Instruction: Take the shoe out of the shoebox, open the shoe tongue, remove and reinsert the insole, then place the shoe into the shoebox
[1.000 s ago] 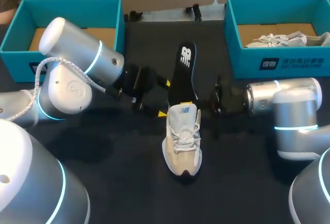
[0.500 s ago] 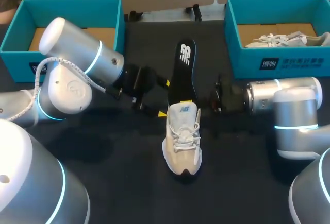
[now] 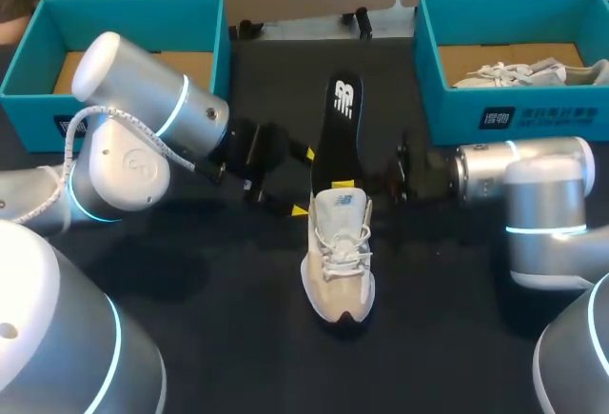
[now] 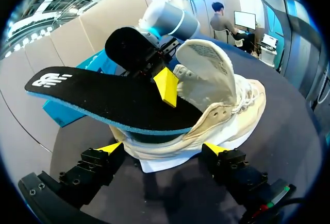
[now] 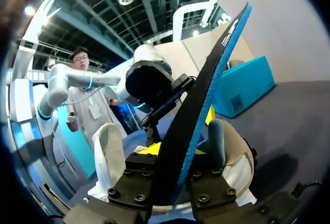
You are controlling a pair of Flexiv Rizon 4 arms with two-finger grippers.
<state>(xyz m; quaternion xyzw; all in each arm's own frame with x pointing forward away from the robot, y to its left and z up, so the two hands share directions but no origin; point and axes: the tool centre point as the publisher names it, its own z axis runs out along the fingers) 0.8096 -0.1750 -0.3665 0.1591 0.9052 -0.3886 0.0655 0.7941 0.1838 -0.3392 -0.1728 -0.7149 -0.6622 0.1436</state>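
Evidently the right tool [image 5: 175, 141] pinches the insole [image 3: 341, 124], half inside the shoe [image 3: 338, 252], while the left tool [image 4: 164, 149] seemingly clamps its heel. Insole removal or reinsertion is in hand; next, slide it lengthwise.

Dark table, spare shoe
A second pale shoe [image 3: 523, 73] lies in the right teal box [image 3: 533, 114]; a black table [image 3: 219, 319] spreads beneath.

The cream and beige mesh sneaker [image 3: 336, 257] has white laces and a black toe tip. The long black foam insole [image 3: 338, 133] carries a white logo and a blue edge. The left teal cardboard shoebox [image 3: 124, 7] and right teal cardboard shoebox [image 3: 561, 114] are brown inside; the bench [image 3: 238, 319] is black
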